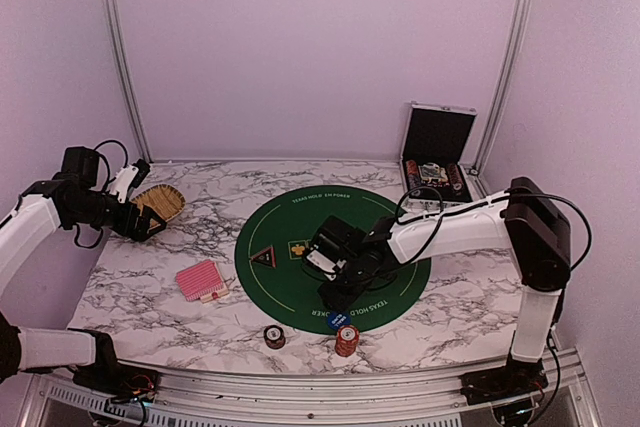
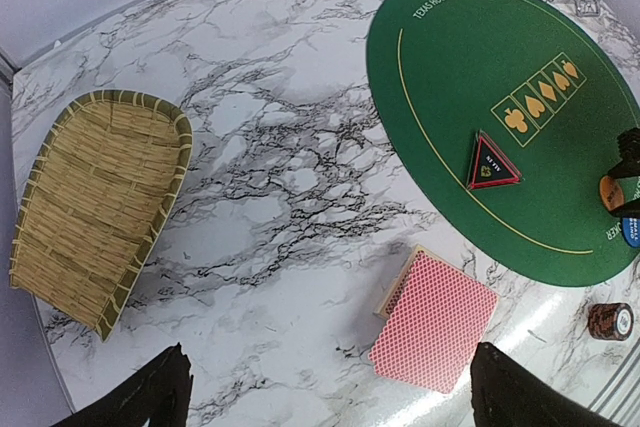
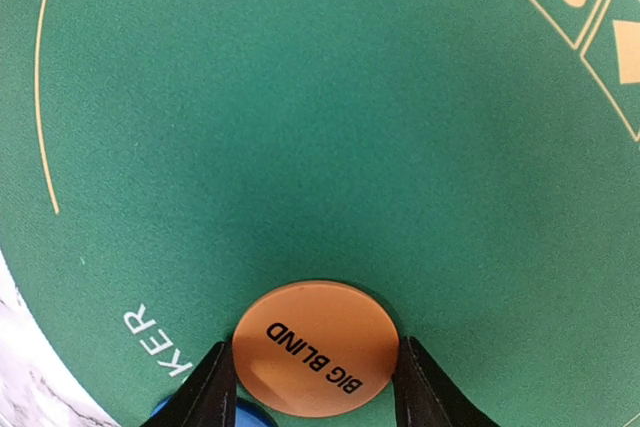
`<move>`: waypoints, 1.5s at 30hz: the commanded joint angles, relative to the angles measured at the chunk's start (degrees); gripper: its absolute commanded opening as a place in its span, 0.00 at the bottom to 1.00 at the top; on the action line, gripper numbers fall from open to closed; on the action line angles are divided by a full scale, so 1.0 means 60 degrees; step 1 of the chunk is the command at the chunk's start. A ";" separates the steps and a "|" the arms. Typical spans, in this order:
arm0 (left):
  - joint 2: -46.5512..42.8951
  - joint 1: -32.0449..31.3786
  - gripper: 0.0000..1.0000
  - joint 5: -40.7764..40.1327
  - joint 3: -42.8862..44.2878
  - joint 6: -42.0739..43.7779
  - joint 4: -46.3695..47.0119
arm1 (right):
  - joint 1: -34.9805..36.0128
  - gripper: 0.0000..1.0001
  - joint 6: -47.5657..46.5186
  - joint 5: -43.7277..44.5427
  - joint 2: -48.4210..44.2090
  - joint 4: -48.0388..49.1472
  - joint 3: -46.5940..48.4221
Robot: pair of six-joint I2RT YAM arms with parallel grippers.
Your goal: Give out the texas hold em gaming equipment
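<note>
Bottom centre of the surface [image 1: 470, 297]: two chip stacks, dark stack [image 1: 274, 336] and red stack [image 1: 347, 339]. One blue disc [image 1: 339, 319] just above. Right gripper [image 3: 313, 355] pinches one orange disc [image 3: 300, 332] over the green mat [image 1: 290, 292]. One card deck [image 1: 201, 281] lower left. One black triangle [image 1: 264, 256] mid-left. Left gripper [image 2: 330, 377] spread wide beside the basket [image 1: 160, 200].

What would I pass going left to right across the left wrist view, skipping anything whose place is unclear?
woven basket → pink-backed card deck → black triangular marker → chip stack
</note>
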 commanded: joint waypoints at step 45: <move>0.0171 0.0055 0.99 0.0023 0.0220 0.0269 -0.0267 | -0.3593 0.39 -0.0564 0.1651 0.4536 0.0837 0.6694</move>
